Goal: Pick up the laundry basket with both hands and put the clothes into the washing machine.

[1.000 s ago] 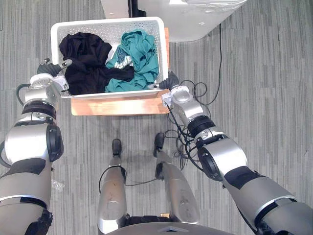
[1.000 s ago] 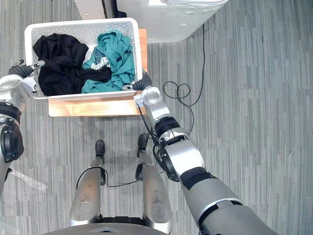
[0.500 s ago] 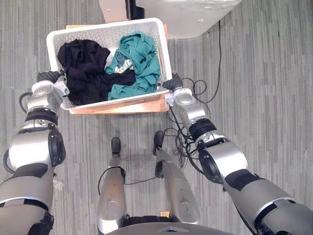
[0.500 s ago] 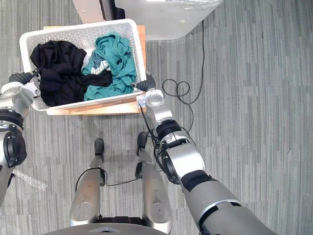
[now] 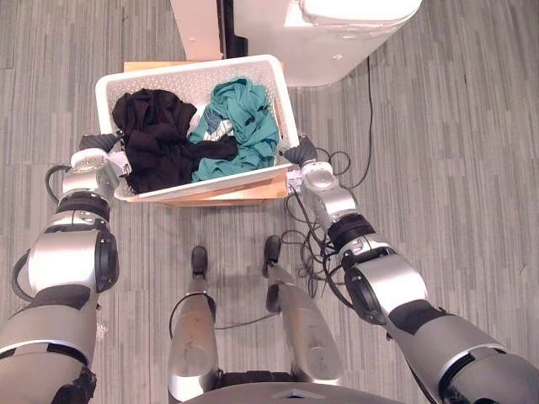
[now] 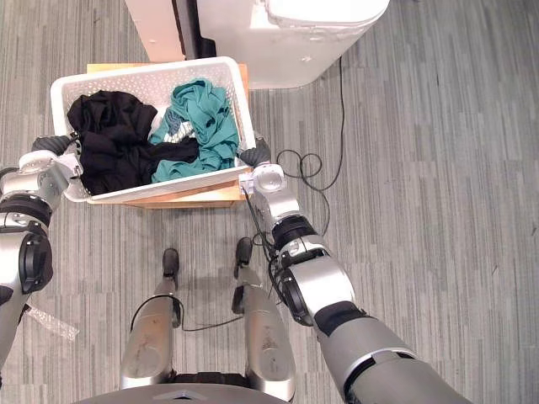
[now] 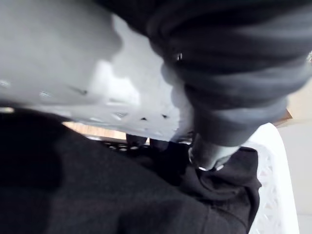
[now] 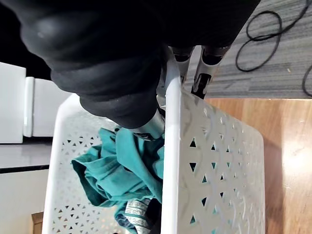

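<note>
- Gripping noted on both sides: my right hand (image 5: 301, 157) is clamped on the right end of the laundry basket (image 5: 185, 80). In the right wrist view my fingers (image 8: 210, 73) lie down the outside of the white wall, with the thumb on the inner side.
- My left hand (image 5: 99, 156) is at the basket's left end. In the left wrist view my thumb (image 7: 209, 151) hooks over the rim and rests against the black cloth (the other fingers are hidden under the rim, so their pose is not recorded).
- The basket hangs between my two hands and is skewed, its edges not parallel to those of the wooden stand (image 5: 248, 193) under it. I cannot tell whether its bottom touches the stand.
- Contents: a black garment (image 5: 156, 143) fills the left half, heaped up to the left wall. A teal garment (image 5: 244, 126) fills the right half, bunched against the right wall. The two touch along the middle, where a small patterned piece (image 5: 215, 128) shows.
- A strip of the stand shows past the basket's near rim, and another past its far left corner.
- Beyond the basket's far right corner stands the white washing machine (image 5: 337, 42), near but apart from the rim.
- A white panel (image 5: 198, 25) stands just left of the machine, on the grey striped floor (image 5: 455, 168).
</note>
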